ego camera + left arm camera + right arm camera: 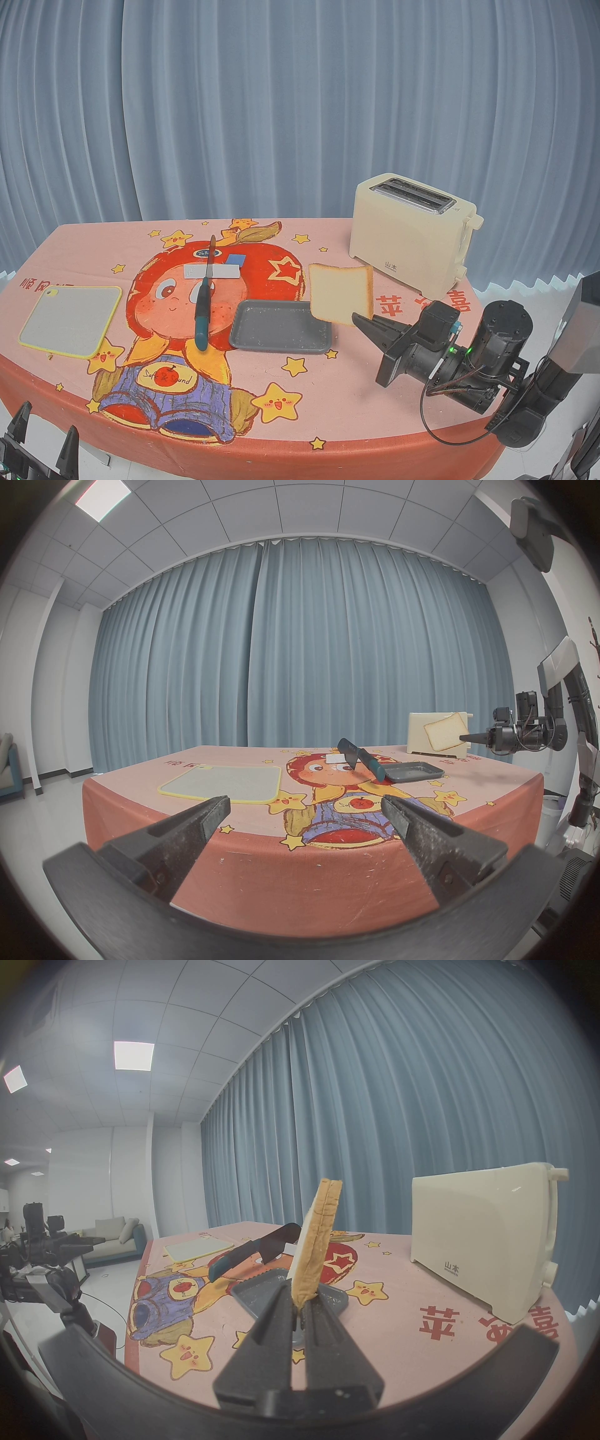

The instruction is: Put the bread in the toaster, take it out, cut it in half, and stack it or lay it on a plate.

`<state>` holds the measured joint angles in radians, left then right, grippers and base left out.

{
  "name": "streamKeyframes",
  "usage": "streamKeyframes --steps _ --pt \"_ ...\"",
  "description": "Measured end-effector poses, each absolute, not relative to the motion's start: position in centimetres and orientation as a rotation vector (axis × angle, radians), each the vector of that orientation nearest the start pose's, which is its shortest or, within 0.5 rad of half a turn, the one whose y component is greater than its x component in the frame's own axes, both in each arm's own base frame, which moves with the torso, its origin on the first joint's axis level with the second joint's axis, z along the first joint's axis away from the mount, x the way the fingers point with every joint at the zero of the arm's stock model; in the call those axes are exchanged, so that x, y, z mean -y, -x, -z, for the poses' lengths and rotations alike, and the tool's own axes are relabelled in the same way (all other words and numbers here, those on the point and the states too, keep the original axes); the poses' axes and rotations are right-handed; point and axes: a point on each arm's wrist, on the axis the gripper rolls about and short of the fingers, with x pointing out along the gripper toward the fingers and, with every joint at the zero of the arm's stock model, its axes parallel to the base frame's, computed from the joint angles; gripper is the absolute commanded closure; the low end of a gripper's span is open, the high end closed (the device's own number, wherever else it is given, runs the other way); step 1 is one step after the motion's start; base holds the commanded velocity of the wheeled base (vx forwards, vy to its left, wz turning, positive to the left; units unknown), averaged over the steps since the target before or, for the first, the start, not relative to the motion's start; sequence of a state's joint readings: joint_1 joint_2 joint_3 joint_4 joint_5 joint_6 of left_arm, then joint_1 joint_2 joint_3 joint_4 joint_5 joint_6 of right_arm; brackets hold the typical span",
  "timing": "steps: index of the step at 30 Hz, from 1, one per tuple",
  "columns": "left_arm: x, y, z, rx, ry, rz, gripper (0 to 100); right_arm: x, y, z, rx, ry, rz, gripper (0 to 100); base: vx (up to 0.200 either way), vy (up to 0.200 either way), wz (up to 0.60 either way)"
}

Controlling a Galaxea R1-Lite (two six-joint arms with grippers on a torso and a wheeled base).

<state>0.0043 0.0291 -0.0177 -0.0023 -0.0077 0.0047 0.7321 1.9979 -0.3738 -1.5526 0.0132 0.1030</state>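
A: Head view, nearest first. The left gripper (50, 417) is held level in front of the table's (375, 400) near edge, its fingers spread wide on nothing. I'd guess it is parked until the cutting.

B: And the right one?

A: The right gripper (357, 319) is over the table's right side, its fingers pressed onto the lower edge of the bread (341, 292). The slice stands upright in the air near the right end of the tray (281, 326).

B: Why upright?

A: Probably so it can drop edge-first into a slot. Left of the tray, the knife (203, 306) leans its blade on a small white rest (212, 271) with the handle towards the robot, easy to take. The cutting board (70, 320) lies flat on the left. The toaster (409, 234) stands farthest back on the right, and the bread is not yet in it.

B: Materials?

A: The fingers are black and tapered. The slice is thin and square, pale crumb inside a tan crust. Held by one edge, it looks soft enough to bend. The tray is shallow, matte grey and round-cornered. The knife has a teal handle and a dark blade, and the board is pale with a yellow rim. The toaster is a smooth cream box with two long slots on top.
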Motion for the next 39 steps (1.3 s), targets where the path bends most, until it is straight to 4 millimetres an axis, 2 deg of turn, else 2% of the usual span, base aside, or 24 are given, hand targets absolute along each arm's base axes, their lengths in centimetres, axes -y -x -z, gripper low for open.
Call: streamKeyframes --steps 9,21,29,39 --pt "0.0 2.2 -8.1 -0.009 -0.004 0.003 0 -19.2 -21.8 -9.3 -0.087 -0.084 -0.728 100 0.0 0.0 0.0" --pt "0.0 2.2 -8.1 -0.009 -0.004 0.003 0 -16.1 -22.9 -12.8 -0.006 -0.077 -0.718 100 0.0 0.0 0.0" --pt "0.0 2.2 -8.1 -0.009 -0.005 0.004 0 -14.7 -25.2 -15.3 0.051 -0.07 -0.67 100 0.0 0.0 0.0" --pt "0.0 2.2 -8.1 -0.009 -0.005 0.003 0 -10.8 -28.6 -18.3 0.096 -0.011 -0.64 100 0.0 0.0 0.0"
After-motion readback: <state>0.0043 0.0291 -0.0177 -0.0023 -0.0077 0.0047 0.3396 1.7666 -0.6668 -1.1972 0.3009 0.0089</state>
